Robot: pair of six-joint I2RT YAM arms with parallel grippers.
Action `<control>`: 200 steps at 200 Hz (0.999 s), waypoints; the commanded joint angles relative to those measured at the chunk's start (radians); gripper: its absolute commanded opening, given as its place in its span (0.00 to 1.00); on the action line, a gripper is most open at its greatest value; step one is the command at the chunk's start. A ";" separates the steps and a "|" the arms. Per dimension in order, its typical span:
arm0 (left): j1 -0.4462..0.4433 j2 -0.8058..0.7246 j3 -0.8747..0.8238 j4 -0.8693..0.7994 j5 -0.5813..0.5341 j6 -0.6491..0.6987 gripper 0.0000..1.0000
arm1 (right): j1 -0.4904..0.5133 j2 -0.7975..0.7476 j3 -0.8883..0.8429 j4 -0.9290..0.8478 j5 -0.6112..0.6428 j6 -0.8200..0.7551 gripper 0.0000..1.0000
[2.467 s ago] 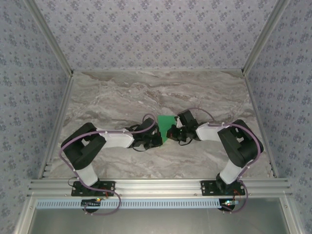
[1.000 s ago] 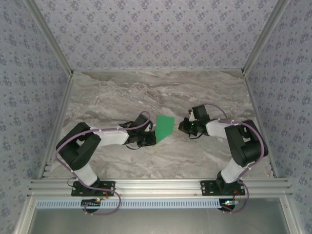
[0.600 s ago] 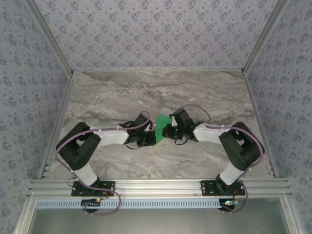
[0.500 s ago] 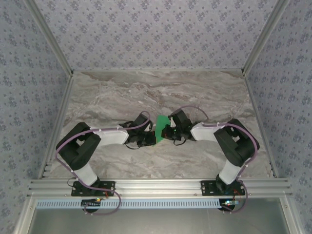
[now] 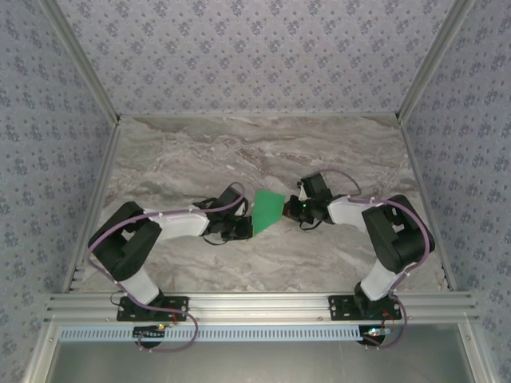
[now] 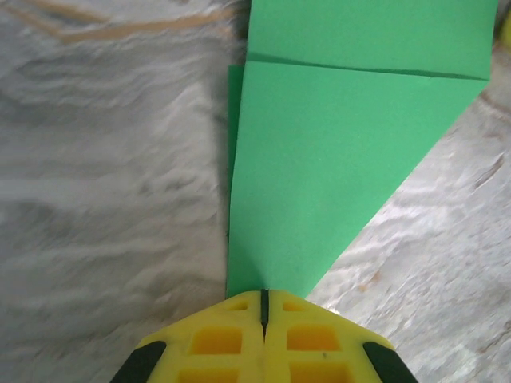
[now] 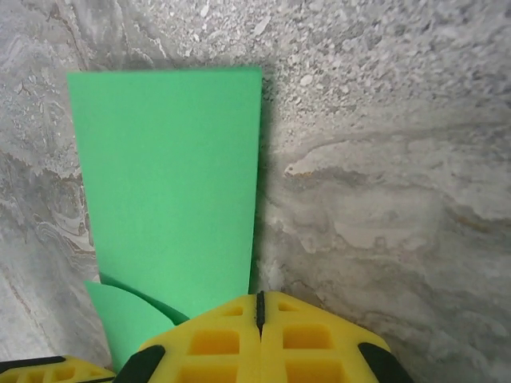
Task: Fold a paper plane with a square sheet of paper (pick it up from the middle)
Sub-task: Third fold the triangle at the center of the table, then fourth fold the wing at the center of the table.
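- Currently the left gripper and right gripper each pinch the folded sheet of paper, lying between them on the bench.
- Opposing pulls could tear it or skew its creases.

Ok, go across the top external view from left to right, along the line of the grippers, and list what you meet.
Left arm's black elbow joint → left gripper → bright green folded paper sheet → right gripper → right arm's black elbow joint.
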 commanded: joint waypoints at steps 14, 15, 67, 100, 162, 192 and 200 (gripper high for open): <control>0.007 -0.120 0.023 -0.096 -0.023 0.047 0.10 | 0.074 -0.109 0.010 -0.063 0.071 0.003 0.01; 0.007 -0.122 0.023 -0.095 -0.022 0.046 0.10 | 0.076 -0.111 0.011 -0.064 0.072 0.004 0.01; 0.008 -0.160 0.033 -0.019 -0.064 -0.008 0.30 | 0.094 -0.164 0.016 -0.123 0.123 0.031 0.09; 0.008 -0.116 0.048 0.046 -0.078 -0.022 0.30 | 0.071 -0.154 -0.027 -0.064 0.091 0.086 0.30; 0.010 -0.007 0.110 0.036 -0.152 -0.021 0.20 | 0.048 -0.038 -0.023 0.032 -0.035 0.127 0.32; 0.012 0.027 0.112 0.029 -0.176 -0.039 0.17 | 0.048 -0.003 -0.007 0.029 -0.046 0.136 0.33; 0.012 0.033 0.111 0.029 -0.178 -0.041 0.17 | 0.049 0.004 -0.007 0.036 -0.051 0.138 0.33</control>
